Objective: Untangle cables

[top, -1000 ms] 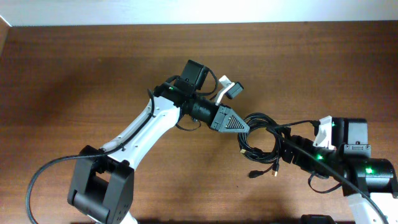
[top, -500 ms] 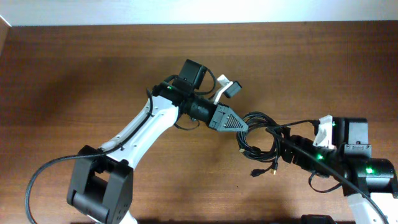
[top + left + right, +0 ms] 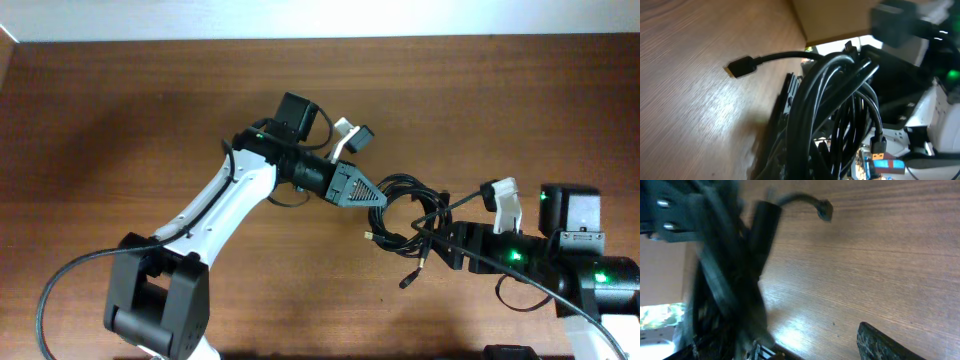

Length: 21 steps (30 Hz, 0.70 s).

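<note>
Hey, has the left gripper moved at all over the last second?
Yes. In the overhead view the left gripper, shut on the cables, has drawn back leftward and slightly toward the table's far edge.

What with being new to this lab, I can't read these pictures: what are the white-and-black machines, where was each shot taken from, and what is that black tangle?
They are two robot arms at a wooden table. One picture looks down from above; the other two come from a camera on each arm's wrist. The tangle is a bundle of thin black cables, which the arms are meant to untangle. The left gripper is shut on the bundle, and a plug end sticks out over the wood. The right gripper is open beside the bundle; its blurred picture doesn't show whether it touches.
</note>
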Tool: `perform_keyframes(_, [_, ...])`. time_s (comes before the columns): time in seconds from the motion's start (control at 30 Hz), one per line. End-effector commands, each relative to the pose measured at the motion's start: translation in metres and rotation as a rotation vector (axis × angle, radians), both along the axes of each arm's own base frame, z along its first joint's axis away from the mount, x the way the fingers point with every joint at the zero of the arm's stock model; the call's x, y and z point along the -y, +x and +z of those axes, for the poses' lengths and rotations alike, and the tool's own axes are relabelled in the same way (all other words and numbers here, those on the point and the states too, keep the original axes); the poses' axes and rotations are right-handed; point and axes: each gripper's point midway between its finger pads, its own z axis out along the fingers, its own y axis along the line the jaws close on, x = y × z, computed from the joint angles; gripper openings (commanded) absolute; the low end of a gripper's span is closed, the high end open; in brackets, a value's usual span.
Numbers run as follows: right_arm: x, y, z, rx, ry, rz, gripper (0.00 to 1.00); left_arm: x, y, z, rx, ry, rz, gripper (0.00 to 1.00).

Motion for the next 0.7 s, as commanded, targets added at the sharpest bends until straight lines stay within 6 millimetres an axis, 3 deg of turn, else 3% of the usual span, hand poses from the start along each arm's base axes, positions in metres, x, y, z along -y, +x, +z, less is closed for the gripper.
perform_keyframes(0.0, [-0.006, -0.004, 0.032, 0.116, 0.032, 0.038, 0.75, -0.011, 0.009, 0.012, 0.023, 0.005, 0.041, 0.00])
perform_keyframes(0.17, [0.006, -0.004, 0.026, 0.118, -0.048, -0.015, 0.75, -0.025, 0.012, 0.009, -0.037, 0.029, 0.078, 0.00])
perform_keyframes(0.33, [0.012, -0.003, 0.022, 0.107, -0.076, -0.040, 0.75, -0.025, 0.012, 0.011, -0.049, 0.025, 0.077, 0.00])
perform_keyframes(0.5, [0.031, -0.002, 0.009, 0.055, -0.172, -0.131, 0.76, -0.023, 0.008, 0.020, -0.069, -0.027, 0.057, 0.00])
perform_keyframes(0.67, [0.032, -0.002, 0.008, 0.051, -0.179, -0.134, 0.76, -0.022, 0.004, 0.029, -0.085, -0.078, 0.037, 0.00])
